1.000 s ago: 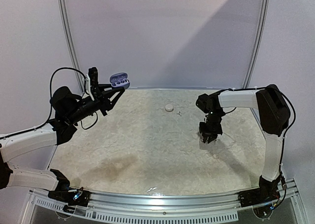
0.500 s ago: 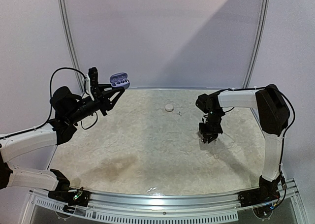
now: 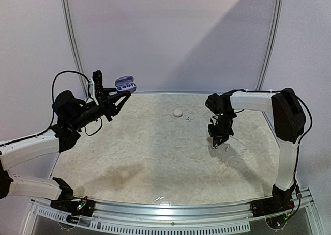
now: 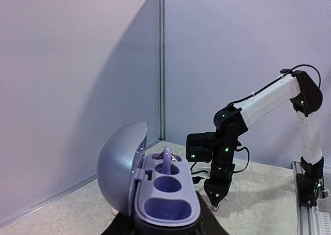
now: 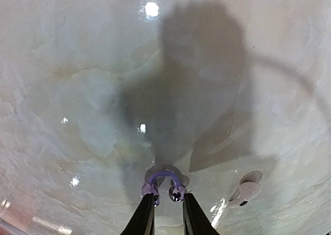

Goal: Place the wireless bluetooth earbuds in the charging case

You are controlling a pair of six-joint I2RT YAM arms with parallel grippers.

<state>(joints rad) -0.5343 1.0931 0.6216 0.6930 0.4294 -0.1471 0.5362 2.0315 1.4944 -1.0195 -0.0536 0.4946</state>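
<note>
Now, purple earbud (image 5: 164, 174) on table just below right end effector (image 5: 166, 198) tips

Shows the left gripper (image 3: 122, 92) at ten o'clock, raised above the table (image 3: 129, 162), clamped on the lilac charging case (image 3: 125, 83), lid up. Shows the right gripper (image 3: 214, 141) at three o'clock, pointing down, a tiny earbud (image 3: 214, 146) at its tips. Shows a small white round piece (image 3: 178, 112) near twelve o'clock.

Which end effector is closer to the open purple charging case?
Left. The left end effector holds the charging case aloft at far left; the right end effector hangs far across the table, open over an earbud.
</note>
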